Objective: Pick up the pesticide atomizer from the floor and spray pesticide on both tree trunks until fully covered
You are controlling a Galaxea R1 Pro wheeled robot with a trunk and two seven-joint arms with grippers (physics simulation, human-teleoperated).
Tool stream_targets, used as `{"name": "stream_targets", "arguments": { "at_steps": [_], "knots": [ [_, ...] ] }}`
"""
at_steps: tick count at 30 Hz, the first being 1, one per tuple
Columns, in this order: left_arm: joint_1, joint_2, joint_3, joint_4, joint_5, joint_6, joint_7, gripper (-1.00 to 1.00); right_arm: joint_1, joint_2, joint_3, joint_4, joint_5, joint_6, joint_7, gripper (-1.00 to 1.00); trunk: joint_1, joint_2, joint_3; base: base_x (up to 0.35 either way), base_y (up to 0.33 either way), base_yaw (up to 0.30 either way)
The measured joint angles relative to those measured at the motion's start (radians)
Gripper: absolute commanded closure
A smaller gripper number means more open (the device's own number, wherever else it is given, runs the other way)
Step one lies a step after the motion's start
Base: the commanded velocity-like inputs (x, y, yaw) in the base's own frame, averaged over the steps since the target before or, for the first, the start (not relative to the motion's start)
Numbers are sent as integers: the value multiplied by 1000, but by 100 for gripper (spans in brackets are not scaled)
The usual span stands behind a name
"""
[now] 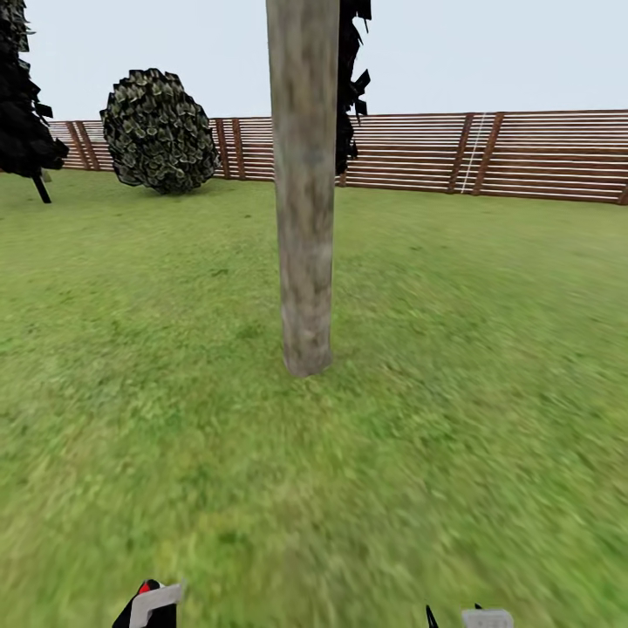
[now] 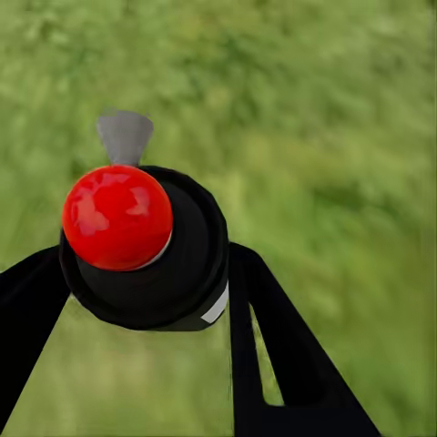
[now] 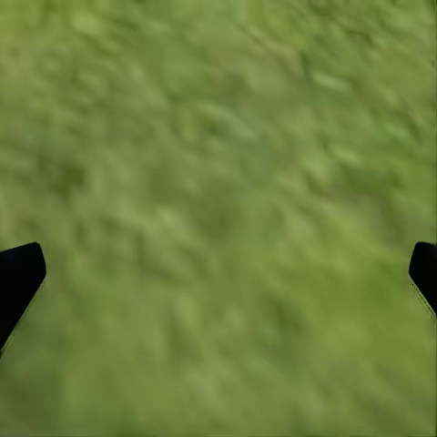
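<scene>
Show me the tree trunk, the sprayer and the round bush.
Trunk [image 1: 304,218]: head view, middle of the bark.
Sprayer [image 2: 117,217]: left wrist view, its red top.
Bush [image 1: 159,131]: head view, centre of the foliage.

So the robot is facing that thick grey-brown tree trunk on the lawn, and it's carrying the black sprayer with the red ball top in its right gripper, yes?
Not quite: the black sprayer with the red ball top sits between the left gripper's black fingers, as the left wrist view shows. The right gripper is open over bare grass. The thick grey-brown tree trunk does stand straight ahead on the lawn.
</scene>
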Motion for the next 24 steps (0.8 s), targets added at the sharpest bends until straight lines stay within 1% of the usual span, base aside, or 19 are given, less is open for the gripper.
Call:
{"name": "stream_targets", "arguments": {
  "at_steps": [7, 13, 14, 16, 17, 18, 19, 20, 21, 22, 23, 24],
  "knots": [
    [0, 2, 0, -14, -2, 0, -10, 100, 0, 0, 2, 0, 1, 0, 3, -100, 0, 0, 0, 337, 0, 0],
    [-5, 1, -14, -18, -13, 4, -19, 100, -1, -3, 0, -11, 0, 0, 8, -100, 0, 0, 0, 338, 0, 0],
    [-5, 1, -20, -18, -22, 7, -28, 100, 0, -5, 0, -15, 1, 0, 9, -100, 0, 0, 0, 338, 0, 0],
    [-9, 4, -39, -18, -52, 12, -64, 100, 0, -8, 1, -34, 5, 1, 11, -100, 0, 0, 0, 338, 0, 0],
    [-10, 5, -43, -18, -61, 13, -77, 100, 0, -9, 1, -41, 9, 1, 12, -100, 0, 0, 0, 338, 0, 0],
    [-11, 8, -51, -19, -84, 15, -108, 100, -1, -9, 2, -55, 23, 2, 13, -100, 0, 0, 0, 338, 0, 0],
    [-13, 15, -55, -19, -112, 21, -144, 100, -3, -10, 3, -69, 45, 3, 13, -100, 0, 0, 0, 338, 0, 0],
    [-20, 24, -58, -23, -144, 31, -183, 100, -6, -10, 3, -82, 77, 3, 14, -100, 0, 0, 0, 338, 0, 0],
    [-25, 28, -59, -26, -162, 38, -204, 100, -9, -10, 3, -89, 97, 3, 14, -100, 0, 0, 0, 338, 0, 0],
    [-38, 35, -61, -35, -199, 55, -246, 100, -18, -10, 3, -100, 141, 4, 16, -100, 0, 0, 0, 338, 0, 0],
    [-54, 42, -62, -45, -237, 76, -293, 100, -30, -11, 3, -111, 196, 5, 24, -100, 0, 0, 0, 338, 0, 0],
    [-61, 45, -62, -50, -257, 88, -321, 100, -37, -11, 3, -116, 226, 6, 32, -100, 0, 0, 0, 338, 0, 0]
  ]
}}
